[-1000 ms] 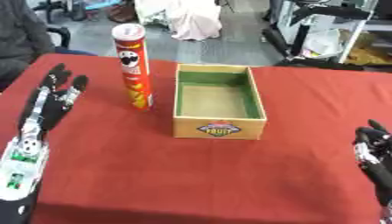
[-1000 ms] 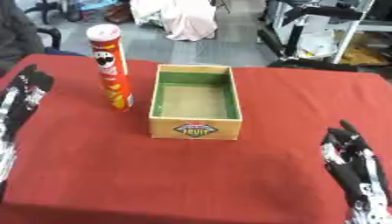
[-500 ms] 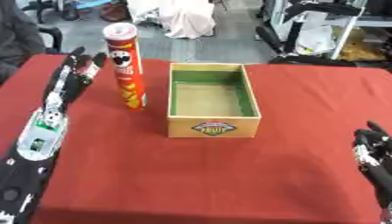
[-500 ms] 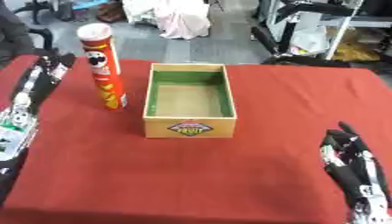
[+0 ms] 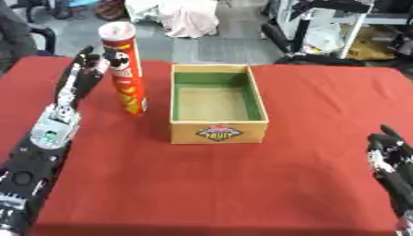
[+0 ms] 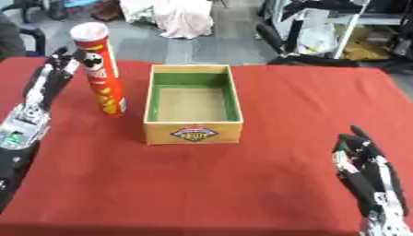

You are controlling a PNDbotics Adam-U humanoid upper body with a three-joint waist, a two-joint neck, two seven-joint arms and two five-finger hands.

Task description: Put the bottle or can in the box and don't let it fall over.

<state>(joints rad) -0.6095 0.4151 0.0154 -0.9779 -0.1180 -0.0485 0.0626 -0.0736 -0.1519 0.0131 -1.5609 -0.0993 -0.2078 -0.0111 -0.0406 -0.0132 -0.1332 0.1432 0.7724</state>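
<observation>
While the tall red can (image 5: 123, 69) stands upright on the red table (image 5: 202, 184) in the upper left of the frame, the cardboard box (image 5: 216, 109) sits just to its right near the centre, apart from it. Its top is open, its inner walls are green, its floor is bare tan, and nothing lies inside; a fruit label marks its near wall. The left hand (image 5: 78, 78) reaches up from the lower left, fingers straight and spread, just beside the can's upper part; whether they touch it cannot be told. The right hand (image 6: 364, 168) rests in the lower right corner, fingers relaxed and pointing up, well apart from the box.
</observation>
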